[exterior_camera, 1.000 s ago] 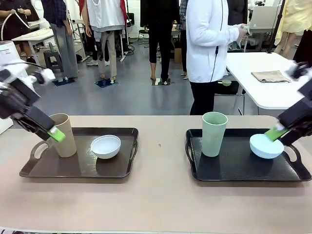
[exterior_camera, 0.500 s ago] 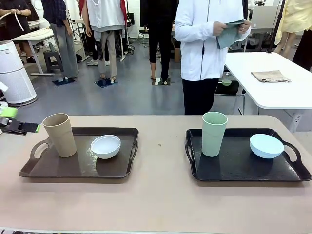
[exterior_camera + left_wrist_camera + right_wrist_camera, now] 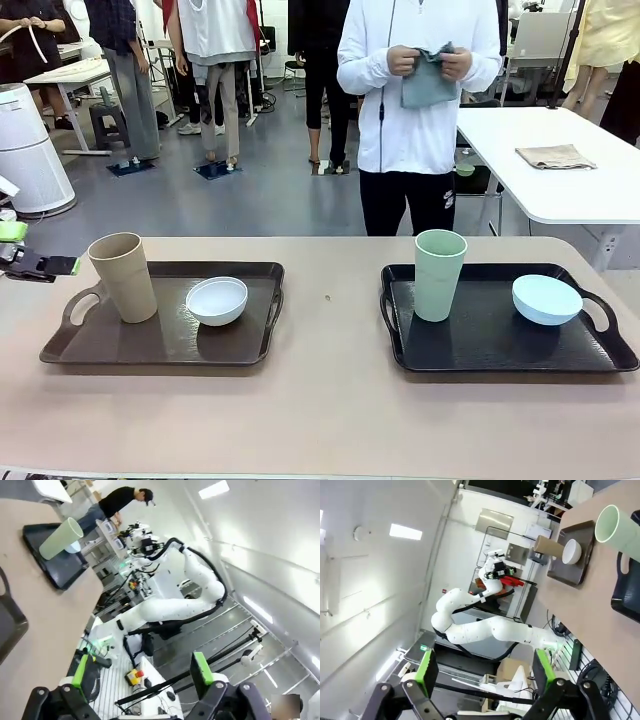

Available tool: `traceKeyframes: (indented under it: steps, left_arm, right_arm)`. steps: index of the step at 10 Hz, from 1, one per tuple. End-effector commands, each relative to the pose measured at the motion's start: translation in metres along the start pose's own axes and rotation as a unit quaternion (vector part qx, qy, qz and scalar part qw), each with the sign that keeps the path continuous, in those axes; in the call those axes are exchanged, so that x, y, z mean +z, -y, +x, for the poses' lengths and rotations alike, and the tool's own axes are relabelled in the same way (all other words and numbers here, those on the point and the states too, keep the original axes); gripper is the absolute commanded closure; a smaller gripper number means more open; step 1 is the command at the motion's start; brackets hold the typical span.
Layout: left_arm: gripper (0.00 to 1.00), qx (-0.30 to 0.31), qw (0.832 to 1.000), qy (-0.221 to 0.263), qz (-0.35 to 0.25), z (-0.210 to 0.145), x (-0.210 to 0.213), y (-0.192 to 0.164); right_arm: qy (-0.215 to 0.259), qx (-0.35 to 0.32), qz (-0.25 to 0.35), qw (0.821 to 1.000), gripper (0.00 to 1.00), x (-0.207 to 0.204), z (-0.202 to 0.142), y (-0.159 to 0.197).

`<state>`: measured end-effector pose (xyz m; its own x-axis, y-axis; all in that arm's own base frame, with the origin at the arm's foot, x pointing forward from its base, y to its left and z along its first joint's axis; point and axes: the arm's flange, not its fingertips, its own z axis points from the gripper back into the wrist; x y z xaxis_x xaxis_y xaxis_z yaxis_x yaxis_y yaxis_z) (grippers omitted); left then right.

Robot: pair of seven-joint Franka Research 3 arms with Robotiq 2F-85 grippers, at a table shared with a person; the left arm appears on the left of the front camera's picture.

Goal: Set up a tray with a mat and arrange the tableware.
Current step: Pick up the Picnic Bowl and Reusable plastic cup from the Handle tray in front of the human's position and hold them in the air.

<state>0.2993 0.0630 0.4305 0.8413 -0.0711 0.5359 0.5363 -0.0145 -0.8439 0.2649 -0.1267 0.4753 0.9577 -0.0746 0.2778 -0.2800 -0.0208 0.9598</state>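
— How far along does the setting-up look?

— Partway, at best. The brown tray (image 3: 160,358) carries the tan tumbler (image 3: 123,277) at its left end and the white bowl (image 3: 217,300) near its middle. To its right, well apart, the black tray (image 3: 500,362) holds the pale green tumbler (image 3: 440,275) and the light blue bowl (image 3: 546,299).

— And a mat?

— None shows under anything; the tableware sits on bare tray floors. Beyond the black tray, across the table, the person (image 3: 415,110) holds a folded grey-blue cloth (image 3: 428,82) in both hands, likely the mat to come.

— The arms?

— The left gripper (image 3: 141,670) hangs near the brown tray, off its left handle, jaws apart and empty. The right gripper (image 3: 485,667), far from that tray, also stands wide with nothing between its fingers. Laying mats and rearranging the pieces seem left to do.
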Motion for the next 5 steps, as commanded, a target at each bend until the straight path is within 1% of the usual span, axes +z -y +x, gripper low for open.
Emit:
traceKeyframes:
  steps: [1,5]
  left_arm:
    - [0.00,-0.015,1.000,0.008,0.012,-0.0004,-0.0022,0.0060]
    - [0.00,-0.015,1.000,0.008,0.012,-0.0004,-0.0022,0.0060]
  right_arm:
    - [-0.003,0.015,-0.006,1.000,0.00,-0.0013,-0.0051,-0.0051]
    - [-0.003,0.015,-0.006,1.000,0.00,-0.0013,-0.0051,-0.0051]
